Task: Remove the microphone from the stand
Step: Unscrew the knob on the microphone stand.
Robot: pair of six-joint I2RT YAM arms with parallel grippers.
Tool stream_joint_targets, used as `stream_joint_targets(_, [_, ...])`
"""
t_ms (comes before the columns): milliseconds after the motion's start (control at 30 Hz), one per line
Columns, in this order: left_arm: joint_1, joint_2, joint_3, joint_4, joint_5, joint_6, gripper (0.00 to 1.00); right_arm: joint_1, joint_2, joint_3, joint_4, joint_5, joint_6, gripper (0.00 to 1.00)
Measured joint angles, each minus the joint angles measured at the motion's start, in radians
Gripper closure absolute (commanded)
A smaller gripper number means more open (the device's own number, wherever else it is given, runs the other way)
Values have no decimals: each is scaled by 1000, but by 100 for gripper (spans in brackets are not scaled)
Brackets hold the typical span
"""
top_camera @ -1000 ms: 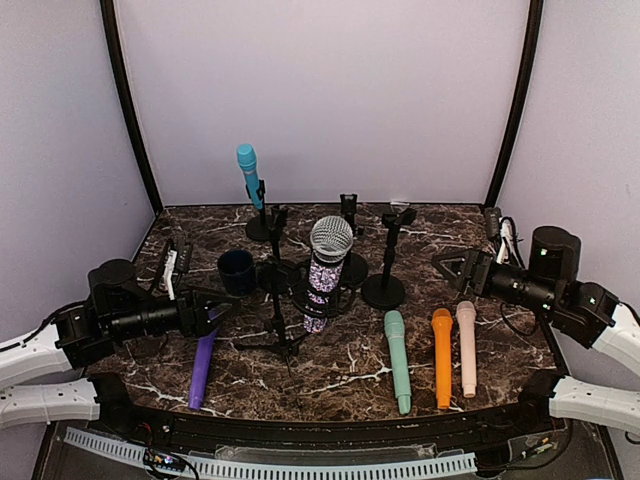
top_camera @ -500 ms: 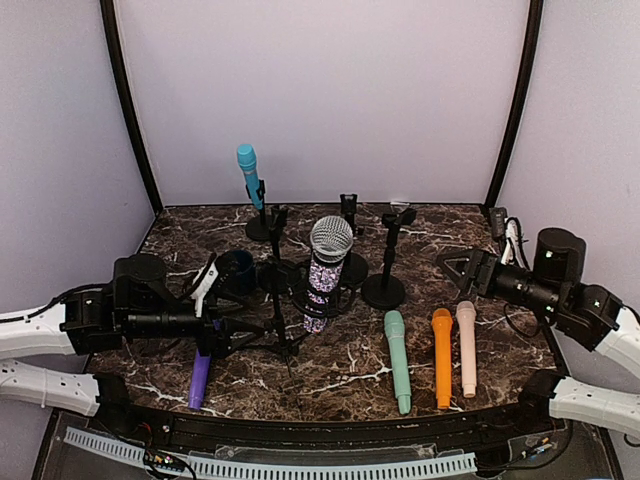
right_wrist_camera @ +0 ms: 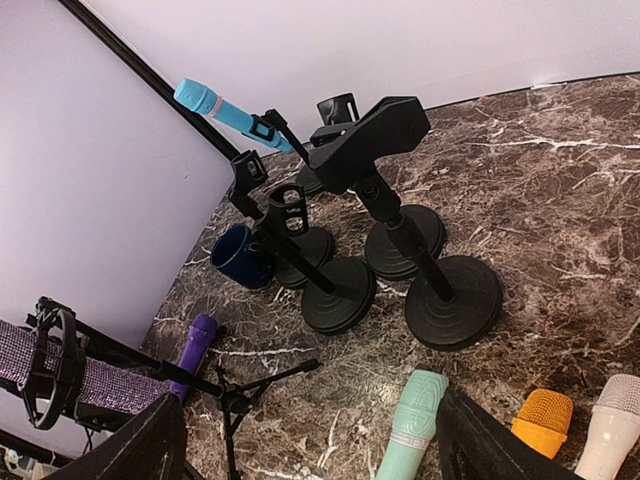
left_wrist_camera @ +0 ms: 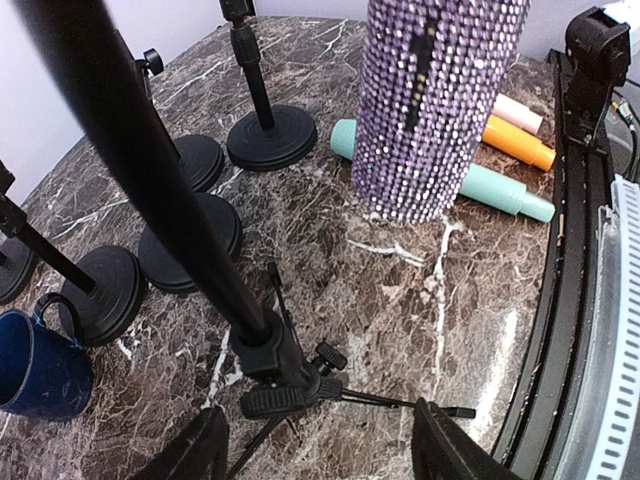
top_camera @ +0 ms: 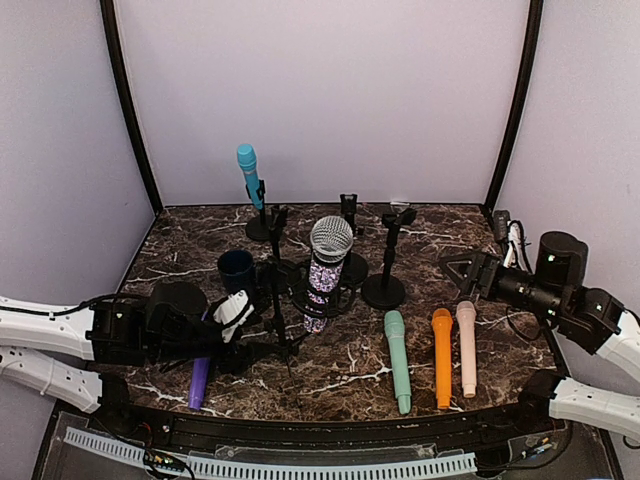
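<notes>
The rhinestone-covered microphone (top_camera: 324,272) is seated nearly upright in the ring holder of the tripod stand (left_wrist_camera: 272,352), near the middle of the marble worktop (top_camera: 340,368). The left tool (left_wrist_camera: 322,425) is held low, just beside the foot of this stand; its fingers are spread apart and nothing is gripped between them. The right tool (right_wrist_camera: 310,425) is held wide open above the right side of the worktop, well apart from the microphone, and nothing is grasped by it.

On the marbled surface (top_camera: 340,375) I see a mint microphone (top_camera: 397,360), orange microphone (top_camera: 442,355) and pink microphone (top_camera: 466,345) lying side by side, with a purple microphone (top_camera: 200,378), blue mug (top_camera: 236,270) and round-based stands (top_camera: 383,290).
</notes>
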Motion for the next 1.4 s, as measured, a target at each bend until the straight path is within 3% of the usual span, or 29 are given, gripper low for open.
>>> stream_joint_targets(400, [-43,58,0,46,-138,39,56,0,0,0,-1,5,0,13])
stream_joint_targets(733, [-45,82,0,89,-164,41,84,0,-11,0,-16,11,0,13])
stream_joint_targets(867, [-45,82,0,99,-164,30,90,0,-19,-1,-18,12,4,13])
stream_joint_targets(1400, [-9,39,-51,148,-84,-206,97,0,0,-1,-13,10,9,13])
